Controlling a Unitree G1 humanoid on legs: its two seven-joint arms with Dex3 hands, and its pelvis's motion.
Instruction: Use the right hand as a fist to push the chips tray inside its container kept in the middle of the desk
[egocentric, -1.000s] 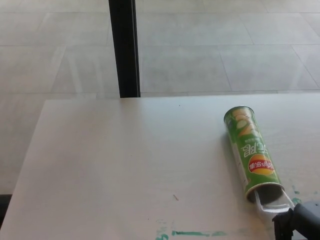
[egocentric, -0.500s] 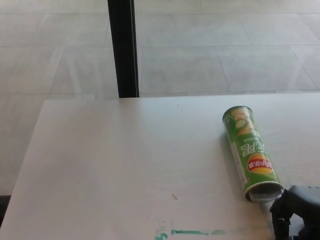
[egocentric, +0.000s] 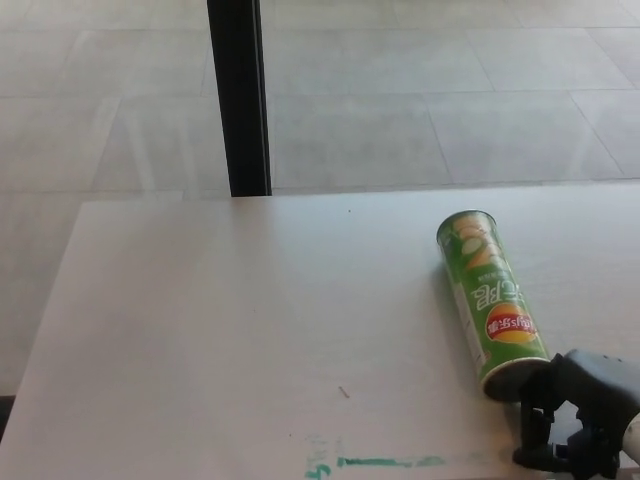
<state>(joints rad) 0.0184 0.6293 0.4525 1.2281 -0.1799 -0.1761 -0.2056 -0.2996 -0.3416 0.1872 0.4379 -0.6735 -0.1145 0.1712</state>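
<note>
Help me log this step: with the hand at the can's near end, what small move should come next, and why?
Probably draw the right hand back a little and check. It sits against the near open end of the green chips can lying on the desk, and no tray shows sticking out, so the push looks finished.

A green chips can (egocentric: 490, 303) lies on its side on the pale counter (egocentric: 230, 330), its open end toward five o'clock. The right hand (egocentric: 580, 410), fingers curled, presses against that end.
</note>
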